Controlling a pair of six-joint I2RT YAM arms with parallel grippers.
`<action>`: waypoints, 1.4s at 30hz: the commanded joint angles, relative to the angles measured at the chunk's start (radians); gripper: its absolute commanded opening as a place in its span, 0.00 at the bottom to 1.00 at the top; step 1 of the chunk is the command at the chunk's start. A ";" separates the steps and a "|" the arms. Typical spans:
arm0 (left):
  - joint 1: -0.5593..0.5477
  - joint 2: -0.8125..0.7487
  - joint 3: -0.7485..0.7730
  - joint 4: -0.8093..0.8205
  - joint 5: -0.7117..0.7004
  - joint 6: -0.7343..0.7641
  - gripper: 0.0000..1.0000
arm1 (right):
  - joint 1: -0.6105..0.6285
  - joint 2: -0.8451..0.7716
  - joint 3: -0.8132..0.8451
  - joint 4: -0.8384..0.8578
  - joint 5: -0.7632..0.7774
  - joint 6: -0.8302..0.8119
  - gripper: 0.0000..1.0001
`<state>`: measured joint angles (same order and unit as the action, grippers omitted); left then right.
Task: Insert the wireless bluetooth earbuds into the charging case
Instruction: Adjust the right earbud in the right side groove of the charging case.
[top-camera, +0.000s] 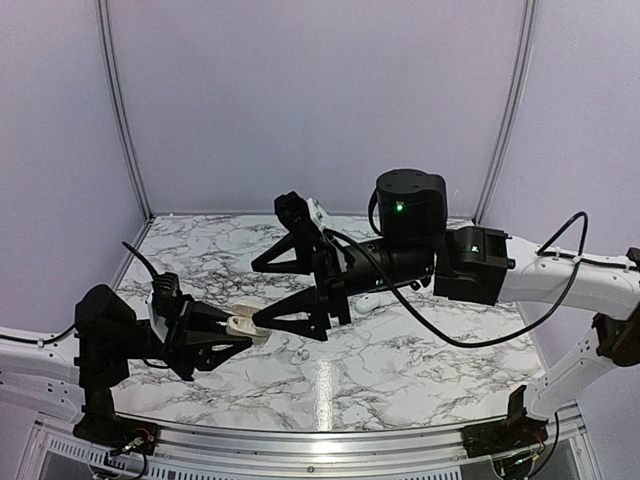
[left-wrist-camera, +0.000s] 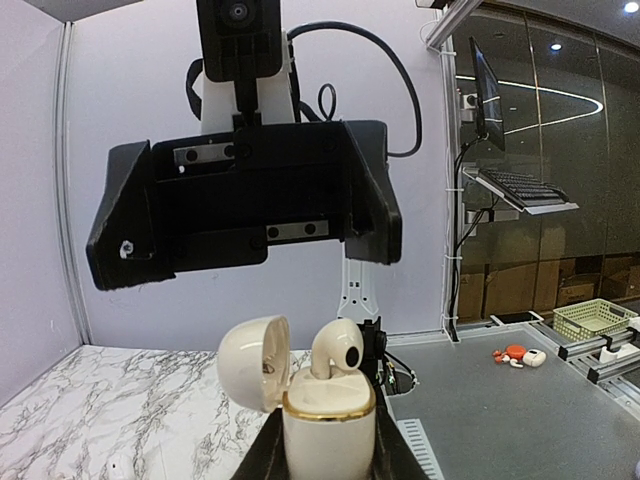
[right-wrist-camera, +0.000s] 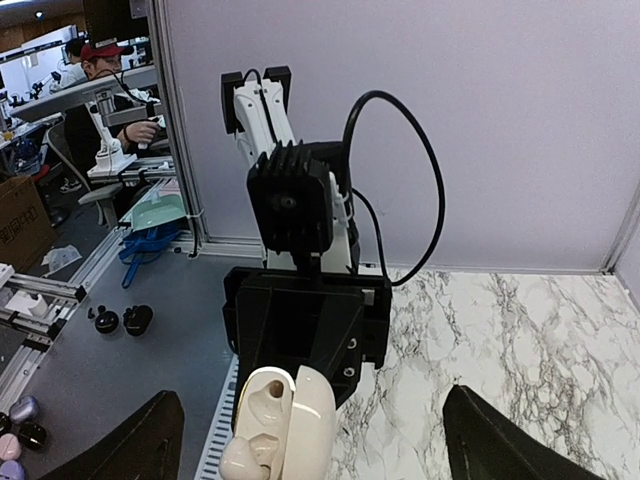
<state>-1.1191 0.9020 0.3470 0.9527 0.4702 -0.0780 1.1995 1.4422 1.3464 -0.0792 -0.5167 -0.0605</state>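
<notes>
The charging case (left-wrist-camera: 328, 430), glossy white with a gold rim, stands upright between the fingers of my left gripper (left-wrist-camera: 328, 455), which is shut on it. Its lid (left-wrist-camera: 253, 362) hangs open to the left. One of the earbuds (left-wrist-camera: 338, 350) sticks up out of the case, its stem in a socket and its dark spot facing right. From above, the case (top-camera: 243, 326) sits at the left gripper's tip (top-camera: 236, 328). My right gripper (top-camera: 256, 295) hovers open right at the case, holding nothing. Its fingers (right-wrist-camera: 130, 440) stand wide on either side of the case (right-wrist-camera: 300, 420) and the earbud (right-wrist-camera: 243, 462).
The marble table (top-camera: 400, 360) is closed in by pale booth walls (top-camera: 320, 100). Past its front edge lies a grey bench (right-wrist-camera: 110, 380) with small dark items. On the same side, a grey surface (left-wrist-camera: 520, 400) carries an orange and white object and a green basket (left-wrist-camera: 590, 318).
</notes>
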 joint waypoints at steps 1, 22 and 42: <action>0.004 -0.012 0.023 0.007 -0.004 0.009 0.00 | 0.006 0.024 0.020 -0.046 -0.014 -0.030 0.90; 0.007 -0.015 0.033 0.005 -0.004 0.015 0.00 | -0.025 0.048 0.024 -0.059 0.103 0.015 0.89; 0.007 -0.037 0.024 0.004 -0.037 0.037 0.00 | -0.033 0.083 0.034 -0.051 0.196 0.092 0.88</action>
<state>-1.1114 0.8982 0.3470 0.9154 0.4088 -0.0586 1.1843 1.5055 1.3468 -0.1257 -0.3965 0.0067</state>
